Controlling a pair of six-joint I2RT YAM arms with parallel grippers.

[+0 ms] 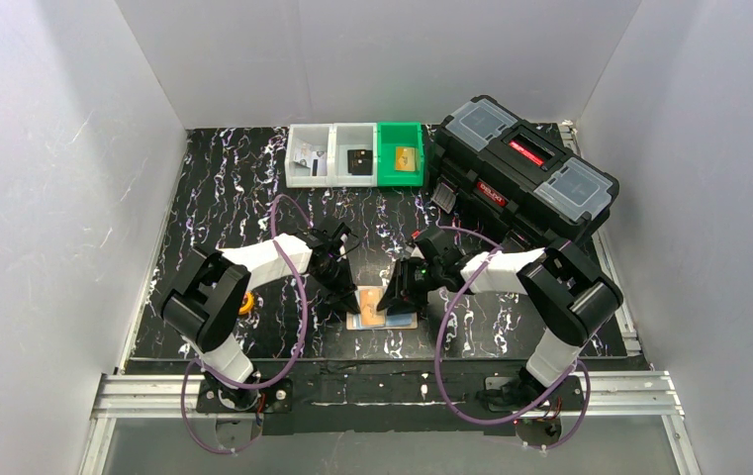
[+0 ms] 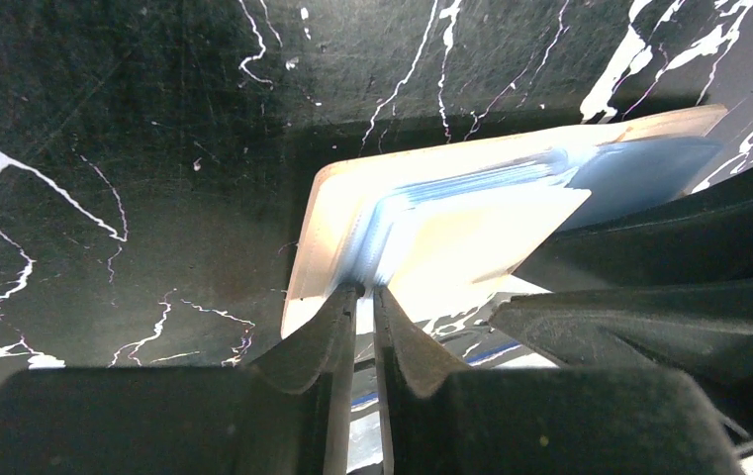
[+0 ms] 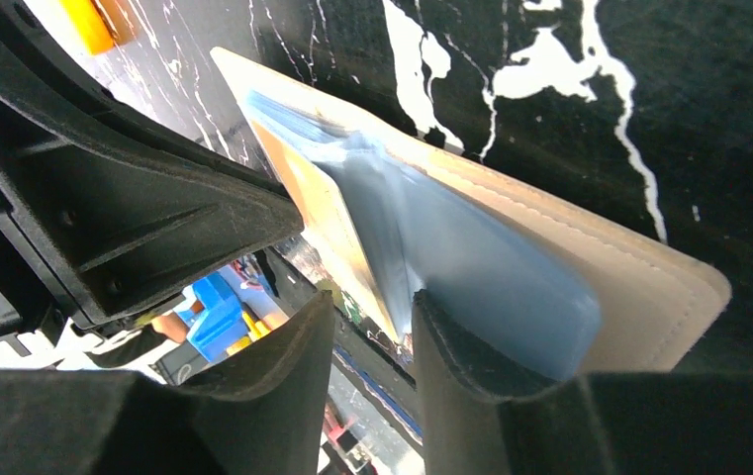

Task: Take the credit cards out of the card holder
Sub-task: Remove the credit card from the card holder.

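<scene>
Readable text: none resolved. Two red labels are carried by the large black plastic toolbox [image 1: 520, 173] at 2 o'clock on the black white-veined table [image 1: 234, 208], one on the lid [image 1: 525, 152] and one on the front [image 1: 491, 191]. The white lettering on both is too small to be read. No print can be made out on the holder or the cards, and their surfaces are washed out by glare in the left wrist view.

The cream-beige folding card holder [image 1: 370, 302] is located at 6 o'clock from table centre, close to the near edge, between the two grippers. Rounded corners and a stitched seam along the rim are shown in the right wrist view. A pale blue card [image 3: 491, 267] with a rounded corner is seen standing out of the holder, overlapping the cream flap. A tan-gold card [image 3: 328, 223] is seen beside it, on its 9 o'clock side in that view.

Left gripper [image 2: 357, 297]: placed at the holder's 9 o'clock in the top view. Its jaws are drawn almost together with only a thin slit left, and the tips are pinched onto the holder's edge. Which layer is caught cannot be told.

Right gripper [image 3: 367, 317]: placed at the holder's 2 o'clock. Its jaws are held apart, the tan-gold card's edge runs toward the gap, and one finger [image 3: 451, 356] is laid against the pale blue card.

Two clear plastic bins [image 1: 332, 156] and one green plastic bin [image 1: 401, 155] are lined up at 12 o'clock.
</scene>
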